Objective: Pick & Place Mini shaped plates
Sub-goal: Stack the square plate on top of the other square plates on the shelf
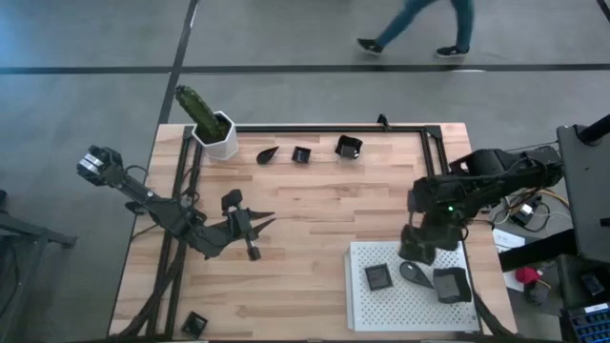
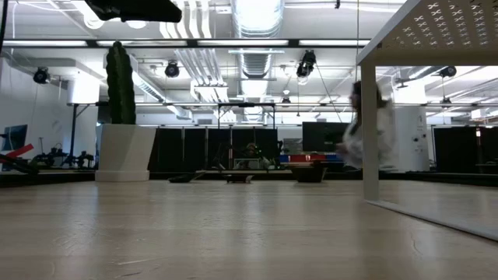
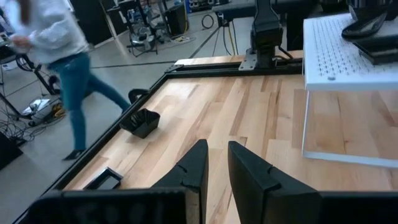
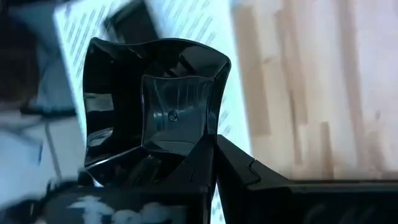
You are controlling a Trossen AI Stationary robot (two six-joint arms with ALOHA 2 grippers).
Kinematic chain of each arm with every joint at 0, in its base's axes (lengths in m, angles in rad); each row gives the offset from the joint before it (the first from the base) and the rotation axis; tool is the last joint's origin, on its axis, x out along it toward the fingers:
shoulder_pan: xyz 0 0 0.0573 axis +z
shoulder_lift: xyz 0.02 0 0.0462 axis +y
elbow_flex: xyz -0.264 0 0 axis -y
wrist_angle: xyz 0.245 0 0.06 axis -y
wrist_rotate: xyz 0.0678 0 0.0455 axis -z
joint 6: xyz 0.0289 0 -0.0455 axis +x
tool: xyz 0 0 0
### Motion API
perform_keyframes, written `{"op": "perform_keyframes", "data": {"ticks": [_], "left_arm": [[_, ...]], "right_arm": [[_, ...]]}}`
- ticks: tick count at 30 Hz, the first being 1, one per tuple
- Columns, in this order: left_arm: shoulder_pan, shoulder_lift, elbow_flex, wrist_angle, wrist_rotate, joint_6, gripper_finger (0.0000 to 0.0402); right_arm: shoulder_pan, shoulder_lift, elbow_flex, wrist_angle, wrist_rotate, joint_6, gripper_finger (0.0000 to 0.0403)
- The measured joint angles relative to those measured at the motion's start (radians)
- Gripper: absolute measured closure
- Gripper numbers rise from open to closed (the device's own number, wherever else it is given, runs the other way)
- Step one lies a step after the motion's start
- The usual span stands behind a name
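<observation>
Right tool [image 4: 214, 163] clamped on square mini plate [image 4: 155, 106] rim, above white tray [image 1: 381, 305]

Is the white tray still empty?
No, three small dark plates already lie on the white tray, seen from above.

Overhead, table-level and two wrist views, sharing white tray [image 1: 381, 305].

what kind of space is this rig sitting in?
Looks like an open lab or workshop hall, not a home. Exposed ceiling ducts and strip lights run overhead, equipment stands and cables sit on the concrete floor, and a person walks past the wooden table.
</observation>
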Motion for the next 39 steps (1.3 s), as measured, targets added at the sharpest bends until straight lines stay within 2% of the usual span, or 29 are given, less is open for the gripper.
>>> {"op": "perform_keyframes", "data": {"ticks": [5,10,16,23,30,39], "left_arm": [[0.0,0.0,0.018,0.018,0.0,0.0,0.0344],[0.0,0.0,0.022,0.037,0.0,-0.005,0.0344],[0.0,0.0,0.022,0.07,-0.001,-0.006,0.0344],[0.001,0.0,0.022,0.073,-0.001,-0.006,0.0344],[0.002,0.0,0.022,0.078,-0.001,-0.005,0.0344],[0.002,0.0,0.022,0.078,-0.001,-0.004,0.0344]], "right_arm": [[0.084,-0.016,0.027,-0.056,-0.068,-0.014,0.0394],[0.21,-0.049,0.02,-0.058,-0.074,-0.022,0.0394],[0.356,-0.062,-0.001,-0.06,-0.018,0.044,0.0394],[0.474,-0.055,-0.072,-0.054,0.018,0.159,0.0394],[0.527,-0.053,-0.151,-0.014,0.043,0.226,0.0394],[0.554,-0.052,-0.157,0.052,0.04,0.275,0.0394]]}}
